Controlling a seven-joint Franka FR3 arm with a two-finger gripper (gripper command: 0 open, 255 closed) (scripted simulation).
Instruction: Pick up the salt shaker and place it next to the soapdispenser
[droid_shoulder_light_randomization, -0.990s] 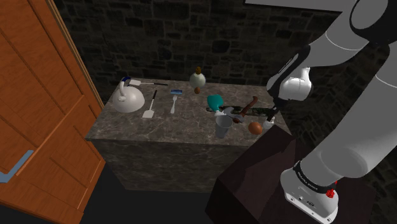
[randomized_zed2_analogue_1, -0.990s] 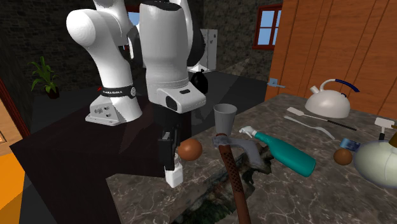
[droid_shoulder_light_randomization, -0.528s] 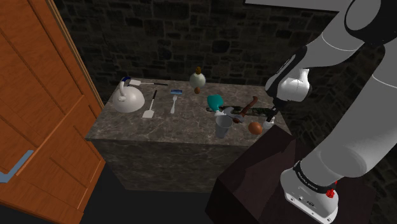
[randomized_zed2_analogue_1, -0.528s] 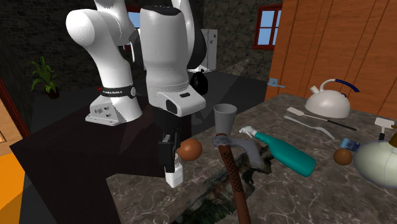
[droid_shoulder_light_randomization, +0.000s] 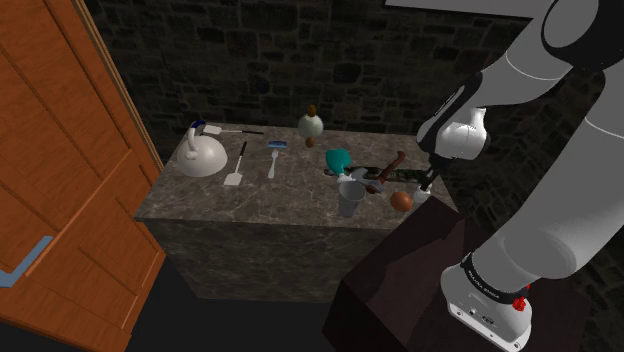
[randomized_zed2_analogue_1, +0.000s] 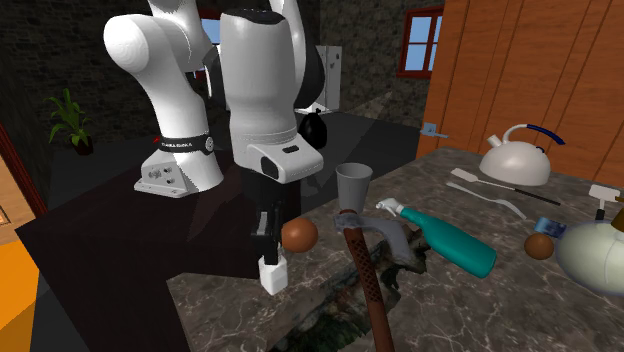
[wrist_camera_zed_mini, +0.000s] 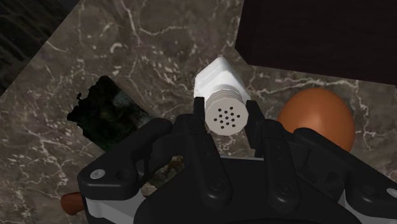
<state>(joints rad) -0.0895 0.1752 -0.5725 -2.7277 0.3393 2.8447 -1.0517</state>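
Black gripper (wrist_camera_zed_mini: 223, 116) clamped on the white salt shaker (wrist_camera_zed_mini: 218, 77) at its perforated cap, shaker upright at the marble counter's (randomized_zed2_analogue_1: 470, 300) corner nearest the stand, just beside a brown ball (randomized_zed2_analogue_1: 298, 234), base possibly touching the stone, hard to call.

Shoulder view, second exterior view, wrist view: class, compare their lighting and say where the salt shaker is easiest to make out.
Shoulder view: dim overall, the counter murky. Second exterior view: brighter, the salt shaker white against dark stone. Wrist view: evenly lit, no glare, the cap's holes plain inside the gripper; easiest here.
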